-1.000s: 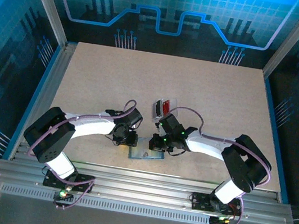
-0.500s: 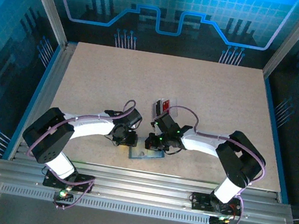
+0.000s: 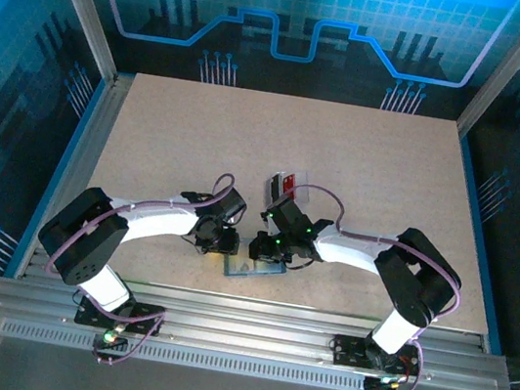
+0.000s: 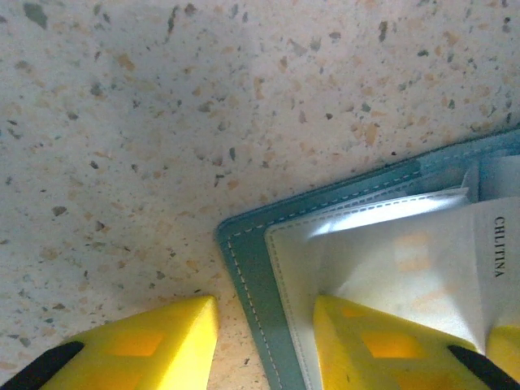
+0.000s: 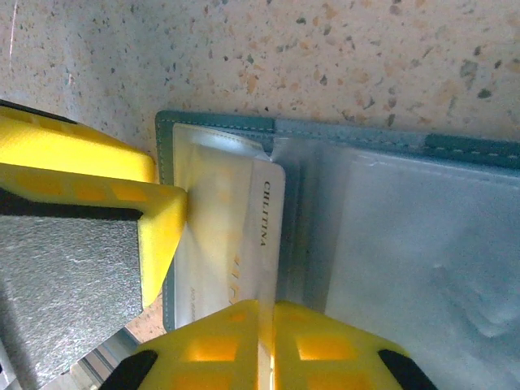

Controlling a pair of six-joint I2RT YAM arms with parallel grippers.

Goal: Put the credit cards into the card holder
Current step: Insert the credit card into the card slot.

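Observation:
The card holder [image 3: 255, 270] lies open near the table's front edge, slate-blue [image 4: 252, 280] outside, with a light grey pocket [image 5: 213, 211] inside. My right gripper [image 5: 266, 325] is shut on a silver-grey card [image 5: 266, 231] lettered "CHLITINA". The card is tilted, partly inside the pocket. My left gripper [image 4: 264, 341] is open astride the holder's corner. One of its fingers [image 4: 382, 345] rests on the light lining and the other is on the bare table. In the top view, the left gripper [image 3: 222, 246] and right gripper [image 3: 265, 251] meet over the holder. A red card [image 3: 287, 184] lies behind them.
A silver-grey card [image 3: 270, 191] lies beside the red one, just behind the right arm's wrist. The holder's clear plastic sleeves [image 5: 406, 252] spread to the right of the held card. The table's metal front rail [image 3: 242, 306] runs close in front of the holder.
My right gripper has carried the silver-grey card a little to the left, over the holder. The holder has hardly moved. The left arm has hardly moved.

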